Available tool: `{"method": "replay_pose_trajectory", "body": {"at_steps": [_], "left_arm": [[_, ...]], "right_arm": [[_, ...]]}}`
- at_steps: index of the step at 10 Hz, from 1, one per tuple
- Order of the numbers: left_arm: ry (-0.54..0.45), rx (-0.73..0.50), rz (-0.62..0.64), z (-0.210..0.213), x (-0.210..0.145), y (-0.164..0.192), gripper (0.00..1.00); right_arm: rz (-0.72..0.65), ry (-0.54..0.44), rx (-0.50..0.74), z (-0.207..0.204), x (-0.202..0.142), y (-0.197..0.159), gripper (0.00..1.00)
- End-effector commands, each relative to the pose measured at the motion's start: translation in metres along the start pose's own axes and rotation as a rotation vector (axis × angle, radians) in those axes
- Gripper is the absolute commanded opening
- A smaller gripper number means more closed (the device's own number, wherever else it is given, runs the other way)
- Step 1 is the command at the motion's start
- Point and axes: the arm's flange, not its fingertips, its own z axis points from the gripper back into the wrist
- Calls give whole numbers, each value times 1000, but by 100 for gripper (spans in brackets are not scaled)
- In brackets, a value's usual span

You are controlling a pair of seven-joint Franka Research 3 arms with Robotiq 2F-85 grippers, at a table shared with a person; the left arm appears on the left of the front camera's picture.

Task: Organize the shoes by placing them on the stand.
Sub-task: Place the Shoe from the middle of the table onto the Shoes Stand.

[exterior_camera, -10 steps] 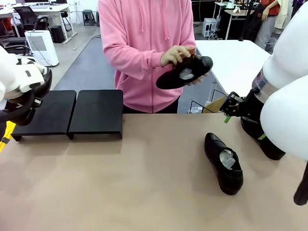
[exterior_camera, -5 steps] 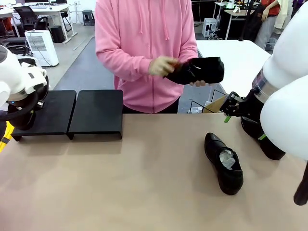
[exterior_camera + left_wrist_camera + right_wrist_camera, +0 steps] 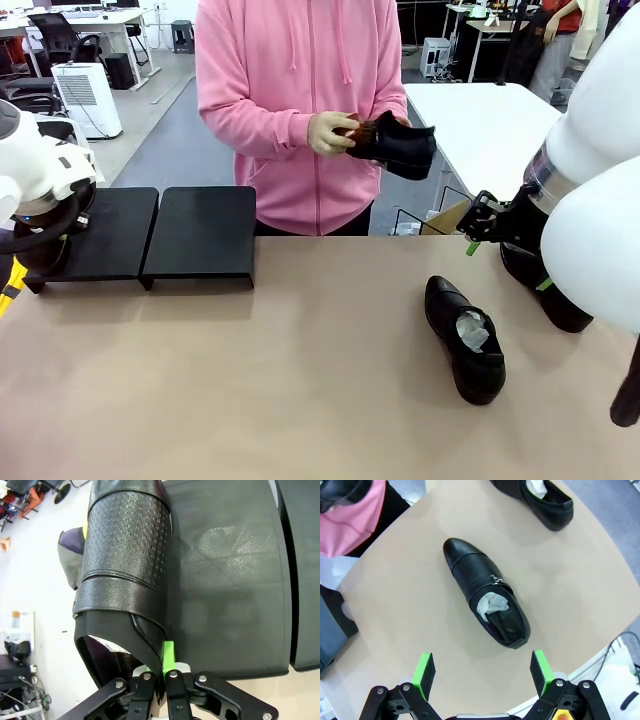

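My left gripper point(image 3: 163, 656) is shut on the heel rim of a glossy black textured shoe point(image 3: 125, 565). That shoe hangs over the left edge of the stand's left platform point(image 3: 225, 580). In the front view my left arm point(image 3: 40, 190) hovers at that platform point(image 3: 110, 232), beside the second platform point(image 3: 205, 232). A person in a pink hoodie holds another shoe point(image 3: 398, 145) in one hand and a brown brush against it in the other, at chest height. Below my open right gripper point(image 3: 482, 672), a shoe stuffed with white paper point(image 3: 485, 597) lies on the table point(image 3: 465, 340). One more shoe point(image 3: 535, 500) lies farther off.
The tan table point(image 3: 280, 380) has wide free room between the stand and the lying shoe. My right arm point(image 3: 595, 200) bulks over the table's right end, partly covering the farther shoe point(image 3: 548, 295). A white table point(image 3: 490, 125) stands behind the person.
The person has turned the held shoe and drawn it closer to the chest. My left arm has shifted slightly left and down by the left platform. My right arm has not moved.
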Motion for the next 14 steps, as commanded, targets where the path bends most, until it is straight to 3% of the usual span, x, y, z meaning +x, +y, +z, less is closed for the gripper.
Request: {"method": "replay_pose_trajectory", "body": {"at_steps": [1, 5, 6, 8, 12, 14], "left_arm": [[-45, 31, 1, -7, 7, -2, 0], [-22, 25, 10, -12, 8, -5, 0], [-21, 27, 27, -12, 9, -4, 13], [-30, 30, 60, -11, 11, -3, 49], [-60, 39, 110, 6, 13, 4, 49], [-24, 12, 66, -5, 13, 1, 49]], "right_arm": [[7, 13, 21, 1, 2, 4, 100], [7, 13, 21, 1, 2, 4, 100], [7, 13, 21, 1, 2, 4, 100], [7, 13, 21, 1, 2, 4, 100], [7, 13, 21, 1, 2, 4, 100], [7, 13, 21, 1, 2, 4, 100]]}}
